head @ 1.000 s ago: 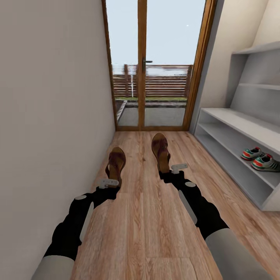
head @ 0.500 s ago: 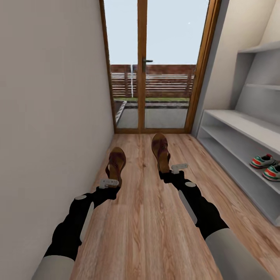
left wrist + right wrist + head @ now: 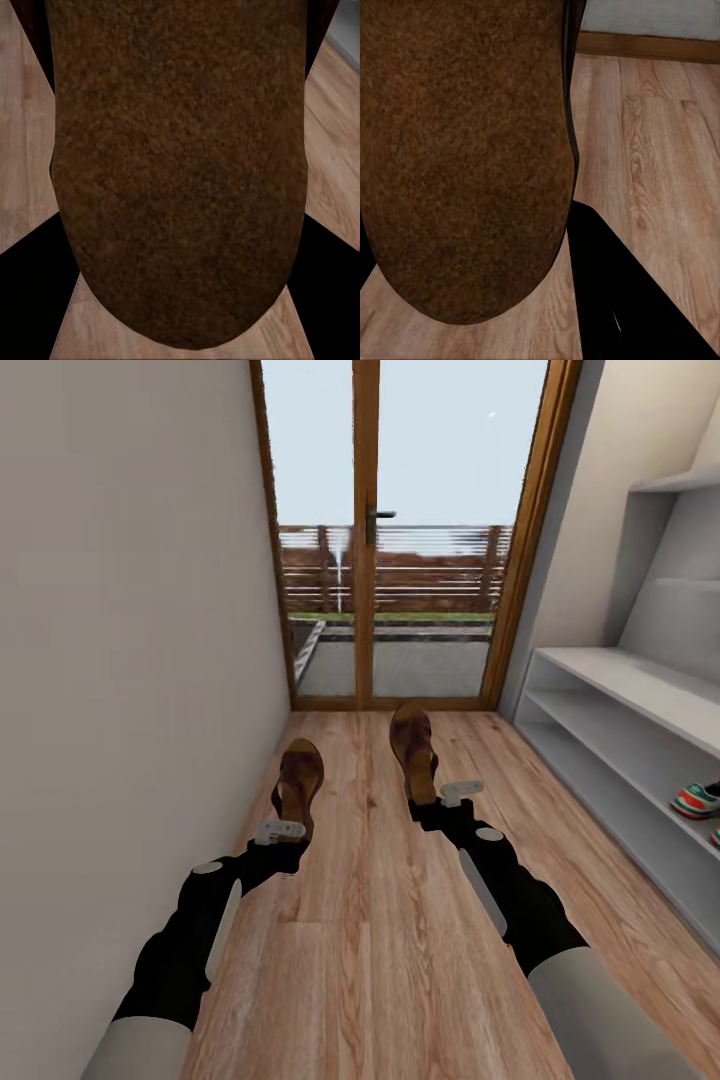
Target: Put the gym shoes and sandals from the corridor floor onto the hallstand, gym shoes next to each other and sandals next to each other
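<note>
Each gripper holds one brown sandal by its heel, above the corridor floor (image 3: 380,930). In the head view my left gripper (image 3: 284,824) is shut on the left sandal (image 3: 298,778), and my right gripper (image 3: 434,798) is shut on the right sandal (image 3: 412,745). Both sandals point toward the door. The left wrist view looks onto a brown sandal sole (image 3: 180,165), as does the right wrist view (image 3: 465,150). The hallstand (image 3: 620,678) stands along the right wall. The gym shoes (image 3: 700,800) sit on its lower shelf, cut by the picture's right edge.
A plain wall (image 3: 130,660) runs close along the left. A wood-framed glass door (image 3: 368,560) closes the corridor ahead, with a fence outside. Wood-plank floor stretches between the wall and the rack.
The whole view has shifted: the door looks nearer and the rack with the gym shoes has slid toward the right edge. Arms and sandals hold the same pose.
</note>
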You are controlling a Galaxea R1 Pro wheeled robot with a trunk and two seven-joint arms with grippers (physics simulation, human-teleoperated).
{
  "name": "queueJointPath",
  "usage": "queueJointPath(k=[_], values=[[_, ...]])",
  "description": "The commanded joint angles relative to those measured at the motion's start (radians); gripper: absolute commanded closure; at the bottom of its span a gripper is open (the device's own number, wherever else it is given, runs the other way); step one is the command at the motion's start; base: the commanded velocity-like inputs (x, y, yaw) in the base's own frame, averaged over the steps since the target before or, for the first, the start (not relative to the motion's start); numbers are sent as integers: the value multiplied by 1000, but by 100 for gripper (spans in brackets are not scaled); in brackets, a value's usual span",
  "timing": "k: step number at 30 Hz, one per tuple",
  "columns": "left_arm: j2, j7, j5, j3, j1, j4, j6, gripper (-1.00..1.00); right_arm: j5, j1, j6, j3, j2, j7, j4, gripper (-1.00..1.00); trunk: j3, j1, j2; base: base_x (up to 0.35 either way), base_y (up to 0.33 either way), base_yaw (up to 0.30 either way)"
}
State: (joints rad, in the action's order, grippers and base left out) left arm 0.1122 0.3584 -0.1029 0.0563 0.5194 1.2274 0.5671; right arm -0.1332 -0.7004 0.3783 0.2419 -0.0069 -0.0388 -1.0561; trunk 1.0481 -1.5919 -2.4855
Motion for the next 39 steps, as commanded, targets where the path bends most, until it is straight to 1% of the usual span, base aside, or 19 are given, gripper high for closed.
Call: queueJointPath(k=[1,25,34,39], values=[[1,10,-9,3,1,1,4,100,-13,-1,5,2,-1,-6,-2,100,1,0,0,345,0,0],[1,10,-9,3,1,1,4,100,-13,-1,5,3,0,-6,-1,100,1,0,0,345,0,-1],[1,10,-9,3,1,0,4,100,-13,-1,5,3,1,-7,-1,100,1,0,0,345,0,-220],[2,10,-9,3,1,0,4,100,-13,-1,5,3,1,-7,-1,100,1,0,0,345,0,-61]])
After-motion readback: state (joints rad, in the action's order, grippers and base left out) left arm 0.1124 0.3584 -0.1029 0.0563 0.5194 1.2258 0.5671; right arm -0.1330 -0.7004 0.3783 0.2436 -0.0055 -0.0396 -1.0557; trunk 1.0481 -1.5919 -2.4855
